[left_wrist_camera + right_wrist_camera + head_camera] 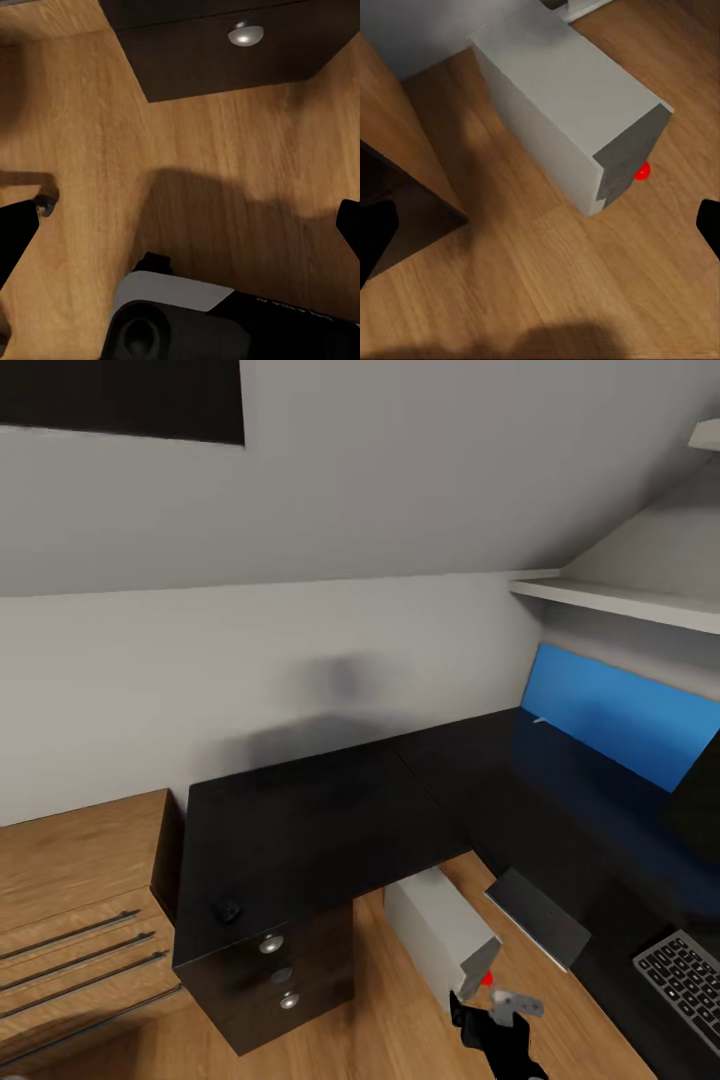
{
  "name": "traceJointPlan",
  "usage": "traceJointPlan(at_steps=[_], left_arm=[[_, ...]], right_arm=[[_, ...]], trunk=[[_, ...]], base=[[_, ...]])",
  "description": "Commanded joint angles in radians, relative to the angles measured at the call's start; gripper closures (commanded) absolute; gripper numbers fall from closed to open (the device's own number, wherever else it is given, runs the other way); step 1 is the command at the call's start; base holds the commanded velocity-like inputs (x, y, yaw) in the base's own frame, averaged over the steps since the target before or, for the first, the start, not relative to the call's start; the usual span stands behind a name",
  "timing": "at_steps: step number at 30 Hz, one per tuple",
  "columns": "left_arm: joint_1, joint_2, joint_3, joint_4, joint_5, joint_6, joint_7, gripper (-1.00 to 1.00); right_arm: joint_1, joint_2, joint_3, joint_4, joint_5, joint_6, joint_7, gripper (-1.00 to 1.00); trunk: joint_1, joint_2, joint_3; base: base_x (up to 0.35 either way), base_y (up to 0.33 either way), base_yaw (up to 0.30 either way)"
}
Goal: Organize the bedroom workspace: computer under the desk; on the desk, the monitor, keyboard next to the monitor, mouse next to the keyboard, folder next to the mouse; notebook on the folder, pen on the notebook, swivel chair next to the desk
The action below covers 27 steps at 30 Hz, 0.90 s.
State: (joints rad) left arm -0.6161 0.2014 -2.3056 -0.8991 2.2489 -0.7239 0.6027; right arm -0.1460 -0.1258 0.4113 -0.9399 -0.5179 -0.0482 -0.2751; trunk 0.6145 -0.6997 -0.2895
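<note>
— What do we have in front of us from the head camera?

— We look down on the L-shaped desk (330,810), its glossy black top bare across the corner, the blue back panel (610,710) standing along its far right edge. A tiny black mouse (228,909) sits at the near left corner, just above the drawers with their round silver knobs (271,945).

— And the computer?

— The grey computer (440,930) stands on the wood floor (400,1020) in the crook of the desk, partly under its edge. In our right wrist camera we see the same computer (570,112), with a small red dot at its stepped front. The keyboard (690,980) lies on the right wing near its front edge, and a dark grey flat thing, maybe the notebook (540,915), overhangs that edge just beside it.

— The claws?

— Our right gripper (540,247) is spread wide, fingertips at either side of the picture, above bare floor near the computer. Our left gripper (184,232) is also spread, over floor below a drawer knob (245,33). A light-wood dresser (70,920) stands left of the desk.
</note>
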Motion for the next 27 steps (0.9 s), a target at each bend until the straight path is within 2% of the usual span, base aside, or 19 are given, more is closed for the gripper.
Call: traceJointPlan(at_steps=[1,5,9,15,18,23,27], left_arm=[[0.006,-0.02,-0.003,0.023,0.008,-0.003,0.002,-1.0],[0.007,-0.033,-0.004,0.062,0.014,-0.001,0.002,-1.0],[0.007,-0.037,-0.004,0.069,0.015,0.0,0.002,-1.0],[0.007,-0.037,-0.003,0.071,0.015,0.0,0.003,-1.0],[0.007,-0.036,-0.003,0.072,0.015,0.0,0.006,-1.0],[0.007,-0.035,-0.003,0.076,0.016,0.0,0.009,-1.0],[0.007,-0.032,-0.003,0.118,0.016,0.0,0.01,-1.0]], right_arm=[[-0.001,0.04,0.006,0.09,0.026,-0.039,-0.009,-1.0],[-0.001,0.067,0.006,0.143,0.066,-0.122,-0.009,-1.0],[-0.001,0.085,0.006,0.165,0.093,-0.15,-0.018,-1.0],[-0.001,0.087,0.006,0.189,0.098,-0.175,-0.03,-1.0],[-0.001,0.087,0.005,0.204,0.099,-0.214,-0.031,-1.0],[-0.001,0.087,0.004,0.21,0.099,-0.237,-0.032,-1.0],[-0.001,0.087,0.004,0.211,0.1,-0.239,-0.032,-1.0]], trunk=[[0.0,-0.001,-0.001],[0.0,-0.001,-0.001],[0.0,-0.001,-0.002],[0.0,-0.001,-0.005],[0.0,-0.001,-0.008],[0.0,-0.001,-0.011],[0.0,-0.001,-0.011]], base=[[-0.197,-0.095,0.119],[-0.258,-0.15,0.218],[-0.285,-0.175,0.261],[-0.292,-0.175,0.259],[-0.311,-0.138,0.195],[-0.329,-0.046,0.049],[-0.212,-0.008,0.009]])
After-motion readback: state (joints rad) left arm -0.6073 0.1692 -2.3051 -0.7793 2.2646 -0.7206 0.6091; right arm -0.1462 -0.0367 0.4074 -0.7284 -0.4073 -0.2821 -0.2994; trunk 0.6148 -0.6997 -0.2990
